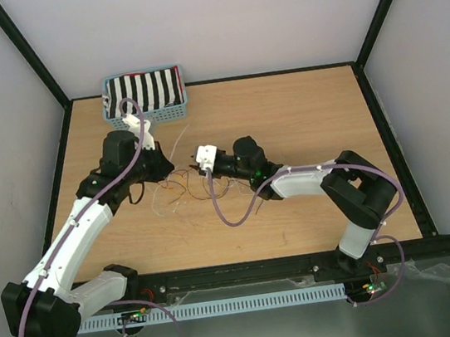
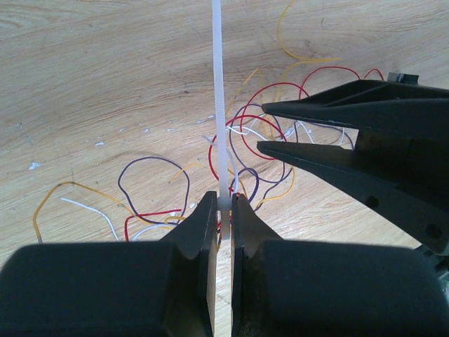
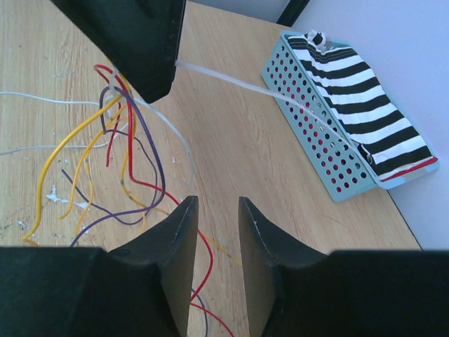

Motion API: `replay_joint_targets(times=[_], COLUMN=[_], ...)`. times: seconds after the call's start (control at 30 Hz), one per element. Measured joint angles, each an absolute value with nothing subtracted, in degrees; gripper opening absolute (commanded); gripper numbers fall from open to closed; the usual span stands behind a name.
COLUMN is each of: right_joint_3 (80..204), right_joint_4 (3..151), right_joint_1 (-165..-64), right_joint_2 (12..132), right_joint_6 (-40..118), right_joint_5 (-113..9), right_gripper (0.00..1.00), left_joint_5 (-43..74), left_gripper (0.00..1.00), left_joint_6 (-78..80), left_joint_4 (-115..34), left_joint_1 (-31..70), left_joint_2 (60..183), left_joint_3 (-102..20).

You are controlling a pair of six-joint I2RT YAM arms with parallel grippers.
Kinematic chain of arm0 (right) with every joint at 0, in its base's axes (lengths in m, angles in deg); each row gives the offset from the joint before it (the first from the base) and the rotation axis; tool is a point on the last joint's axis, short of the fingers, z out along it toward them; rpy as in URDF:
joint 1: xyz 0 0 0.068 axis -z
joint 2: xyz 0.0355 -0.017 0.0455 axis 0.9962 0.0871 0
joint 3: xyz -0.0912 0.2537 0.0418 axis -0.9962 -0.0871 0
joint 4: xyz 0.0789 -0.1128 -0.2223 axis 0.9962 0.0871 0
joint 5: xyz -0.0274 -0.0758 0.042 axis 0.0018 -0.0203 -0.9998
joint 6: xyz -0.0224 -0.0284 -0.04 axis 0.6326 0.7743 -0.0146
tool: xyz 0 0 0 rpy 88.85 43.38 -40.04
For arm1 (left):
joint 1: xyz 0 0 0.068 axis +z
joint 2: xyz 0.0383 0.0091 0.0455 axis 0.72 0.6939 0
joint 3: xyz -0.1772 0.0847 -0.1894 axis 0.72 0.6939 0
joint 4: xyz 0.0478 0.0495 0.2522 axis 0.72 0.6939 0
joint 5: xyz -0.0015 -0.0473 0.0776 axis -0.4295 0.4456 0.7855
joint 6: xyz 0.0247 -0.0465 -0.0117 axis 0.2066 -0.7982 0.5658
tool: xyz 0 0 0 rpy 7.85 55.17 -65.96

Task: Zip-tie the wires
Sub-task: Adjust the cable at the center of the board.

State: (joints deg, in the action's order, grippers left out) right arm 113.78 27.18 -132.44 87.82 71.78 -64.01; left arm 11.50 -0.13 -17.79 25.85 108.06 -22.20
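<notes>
Several wires just beyond left gripper

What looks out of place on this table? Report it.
The wires are gathered at one point by the left end effector, their loose ends splaying out. White flecks litter the table around them. The left end effector pinches a white zip tie looped around the wires, its free tail running straight.

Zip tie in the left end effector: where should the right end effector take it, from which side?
Probably the free straight length of the zip tie beyond the left end effector, approached from the robot's right, where the open right end effector sits. The strip juts out stiff, clear of the wires.
</notes>
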Motion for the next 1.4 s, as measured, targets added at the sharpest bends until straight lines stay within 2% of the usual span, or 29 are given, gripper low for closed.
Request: replay_joint_targets(times=[0.2,0.67,0.7,0.73,0.87,0.97,1.4], right_joint_3=[115.85,118.02,118.28,118.54,118.69,118.56,110.8], right_joint_4=[27.09,27.09,27.02,26.94,26.83,26.74,29.84], right_joint_1=[-132.31,-132.31,-132.31,-132.31,-132.31,-132.31,-131.94], right_joint_2=[90.53,92.7,92.98,93.26,93.57,93.53,84.37], right_joint_6=[71.75,70.81,70.57,70.31,69.94,69.77,70.7], right_joint_5=[-67.35,-74.0,-74.26,-74.52,-75.02,-74.63,-64.03], right_gripper=[0.44,0.46,0.45,0.4,0.12,0.01,0.0], left_joint_5=[10.53,8.46,8.37,8.24,8.04,8.46,10.53], left_gripper=[0.0,0.0,0.0,0.0,0.0,0.0,0.0], left_joint_6=[0.51,0.75,0.75,0.75,0.75,0.7,-1.52], left_joint_4=[-17.79,-17.81,-17.81,-17.81,-17.81,-17.79,-17.51], left_joint_1=[25.83,25.85,25.85,25.85,25.83,25.85,29.08], left_joint_2=[108.06,108.08,108.08,108.08,108.08,108.1,109.02], left_joint_3=[-22.2,-22.2,-22.2,-22.2,-22.2,-22.2,-21.92])
